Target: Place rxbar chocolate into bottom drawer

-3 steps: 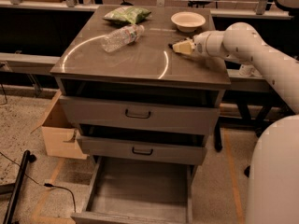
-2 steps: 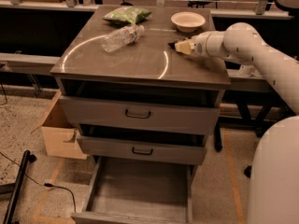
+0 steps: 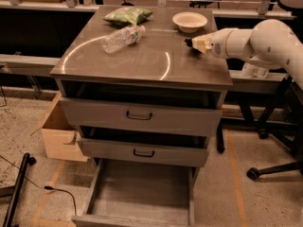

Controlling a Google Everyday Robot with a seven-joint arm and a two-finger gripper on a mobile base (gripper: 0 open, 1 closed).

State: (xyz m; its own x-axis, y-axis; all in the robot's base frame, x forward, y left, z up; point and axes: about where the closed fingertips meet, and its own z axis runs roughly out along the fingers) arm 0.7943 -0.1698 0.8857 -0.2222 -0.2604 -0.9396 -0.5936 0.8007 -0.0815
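Fingers (image 3: 202, 44) look closed on the rxbar chocolate (image 3: 188, 42). We see only a small dark end sticking out of the gripper (image 3: 194, 43), upper right of the frame, over the right side of the tabletop (image 3: 142, 63). Bottom drawer (image 3: 142, 195) is pulled open at bottom centre, well apart from the bar. Cardboard box (image 3: 57, 136) sits on the floor at left. On the tabletop we see a plastic bottle (image 3: 122, 38) lying down, a green bag (image 3: 128, 15) and a bowl (image 3: 189, 21) near the gripper.
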